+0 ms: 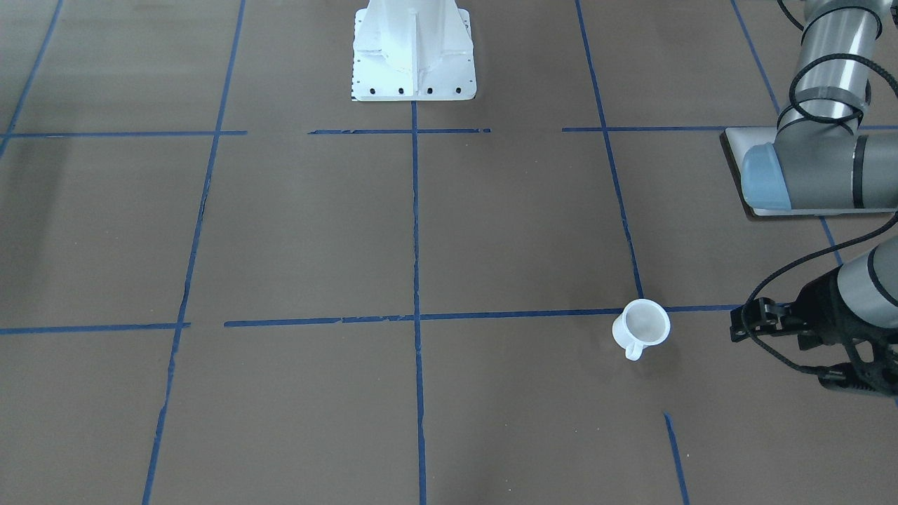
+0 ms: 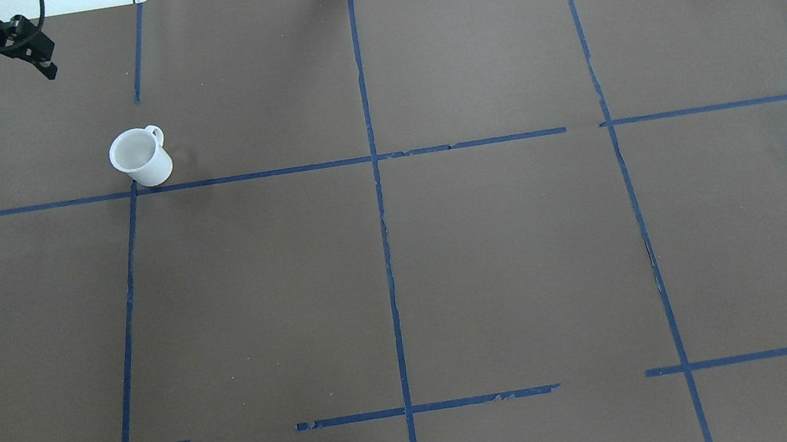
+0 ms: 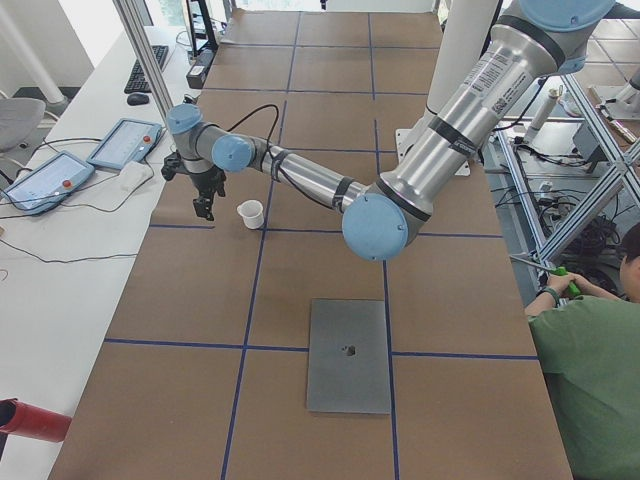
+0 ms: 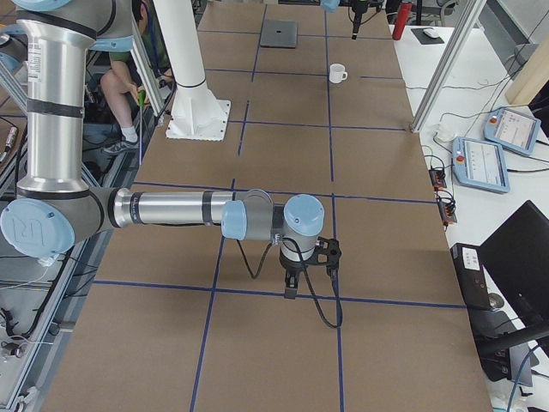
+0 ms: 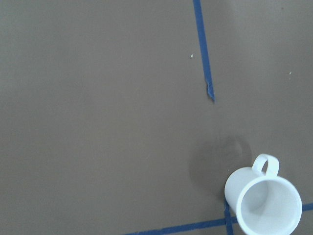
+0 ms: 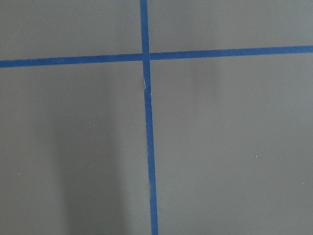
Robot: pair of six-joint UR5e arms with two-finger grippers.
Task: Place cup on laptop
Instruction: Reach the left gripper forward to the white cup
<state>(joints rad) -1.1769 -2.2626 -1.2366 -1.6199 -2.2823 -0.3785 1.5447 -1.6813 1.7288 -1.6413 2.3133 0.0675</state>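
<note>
The cup [image 2: 141, 157] stands upright, mouth up, looks empty, right on a crossing of the blue tape lines [image 2: 387, 253] in the far-left part of the bench [image 2: 509, 266]; its handle points away from the robot. The laptop [image 3: 348, 355] lies flat with its lid closed, well apart from the cup, closer to the robot and further out toward the left end.

The bit that matters: the left end effector [image 2: 43, 59] hangs above the bench near the cup, not over it; the cup sits off toward the robot and toward the bench's middle, so it only makes the lower right corner of the left wrist view. Can't tell whether its fingers are apart or together.

The right end effector [image 4: 296, 279] is way off at the other end, pointing down at bare tape; can't tell its fingers either. So it's clearly the left arm's job; probably a short sideways shift, then a drop onto the cup.
</note>
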